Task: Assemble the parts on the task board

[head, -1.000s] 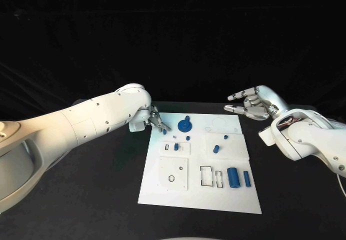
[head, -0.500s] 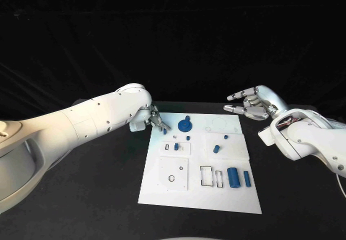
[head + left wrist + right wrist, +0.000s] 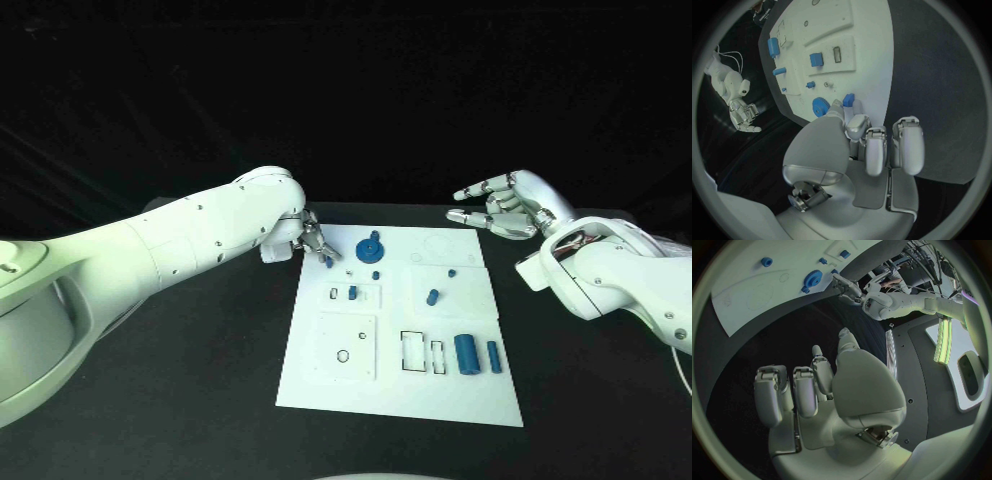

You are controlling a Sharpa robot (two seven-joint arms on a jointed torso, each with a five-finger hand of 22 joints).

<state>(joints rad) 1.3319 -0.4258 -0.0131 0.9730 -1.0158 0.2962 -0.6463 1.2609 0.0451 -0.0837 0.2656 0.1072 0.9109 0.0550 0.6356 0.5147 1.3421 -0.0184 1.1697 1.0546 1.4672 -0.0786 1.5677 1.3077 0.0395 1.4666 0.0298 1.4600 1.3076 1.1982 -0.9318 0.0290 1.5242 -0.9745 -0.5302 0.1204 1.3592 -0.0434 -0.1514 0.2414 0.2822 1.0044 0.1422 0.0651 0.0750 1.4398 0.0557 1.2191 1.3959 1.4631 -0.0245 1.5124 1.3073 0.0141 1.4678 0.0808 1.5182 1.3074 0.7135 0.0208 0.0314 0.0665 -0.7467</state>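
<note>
Table (image 3: 173, 400): black, and it carries your white task board (image 3: 361, 385) at its middle.

Left hand (image 3: 310, 240): you see it at the board's far left corner, hovering above a small blue part (image 3: 848, 98) just inside the board's edge.

Right hand (image 3: 502, 208): you find it raised beyond the board's far right corner, fingers apart, grasping nothing.

Blue gear (image 3: 371, 246): near the far edge, just beside the left hand.

Two blue cylinders (image 3: 467, 353): lying side by side near the right edge.

Small blue pegs (image 3: 433, 296): scattered mid-board.
</note>
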